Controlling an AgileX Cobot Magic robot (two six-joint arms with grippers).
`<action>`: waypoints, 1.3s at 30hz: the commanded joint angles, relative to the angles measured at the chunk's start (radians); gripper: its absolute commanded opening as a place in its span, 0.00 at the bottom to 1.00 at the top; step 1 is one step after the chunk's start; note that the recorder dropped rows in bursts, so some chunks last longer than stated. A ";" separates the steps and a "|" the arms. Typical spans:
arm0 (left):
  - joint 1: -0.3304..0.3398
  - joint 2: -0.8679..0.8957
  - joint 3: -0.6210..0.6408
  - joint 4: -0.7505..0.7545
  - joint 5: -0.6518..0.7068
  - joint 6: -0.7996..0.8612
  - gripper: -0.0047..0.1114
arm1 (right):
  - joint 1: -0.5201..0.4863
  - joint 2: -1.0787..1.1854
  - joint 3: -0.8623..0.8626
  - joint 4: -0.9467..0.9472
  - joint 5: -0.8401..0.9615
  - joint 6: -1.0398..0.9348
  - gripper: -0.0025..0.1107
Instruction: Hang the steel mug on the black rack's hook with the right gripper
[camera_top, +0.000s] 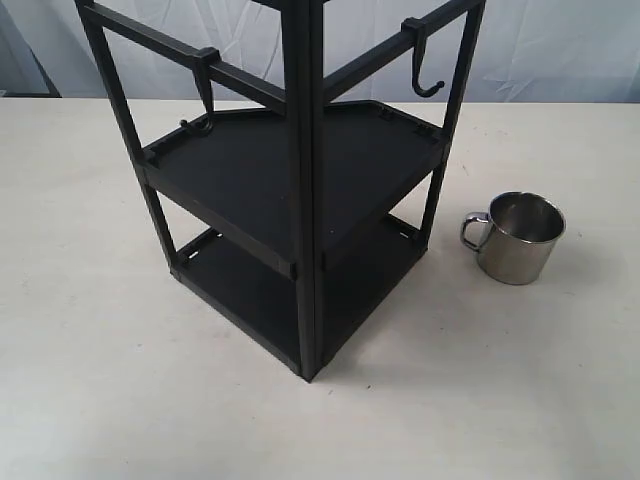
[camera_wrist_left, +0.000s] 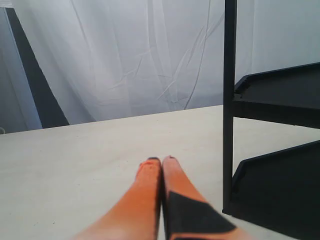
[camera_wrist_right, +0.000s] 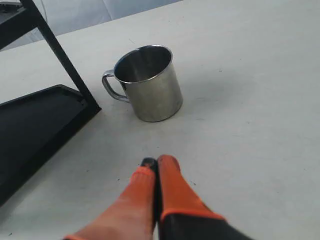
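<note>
I see the steel mug (camera_top: 518, 238) upright on the tabletop (camera_top: 90, 340), just right of the black rack (camera_top: 300, 190), its loop handle turned toward the rack's post. The hook (camera_top: 425, 62) hangs from the rack's top bar above and to the left of the mug, well apart from it. My right tool (camera_wrist_right: 156, 164) has its orange fingers pressed together, empty, near the mug but short of it. My left tool (camera_wrist_left: 161, 162) looks closed too, though its tips are blurred, beside the rack's corner post.
</note>
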 joint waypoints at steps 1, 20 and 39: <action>-0.005 -0.005 0.000 0.001 -0.005 -0.002 0.05 | -0.004 -0.007 0.004 -0.008 -0.010 -0.007 0.03; -0.005 -0.005 0.000 0.001 -0.005 -0.002 0.05 | -0.004 -0.007 0.004 0.776 -0.624 -0.008 0.03; -0.005 -0.005 0.000 0.001 -0.005 -0.002 0.05 | -0.001 0.567 -0.374 0.127 -0.378 -0.119 0.03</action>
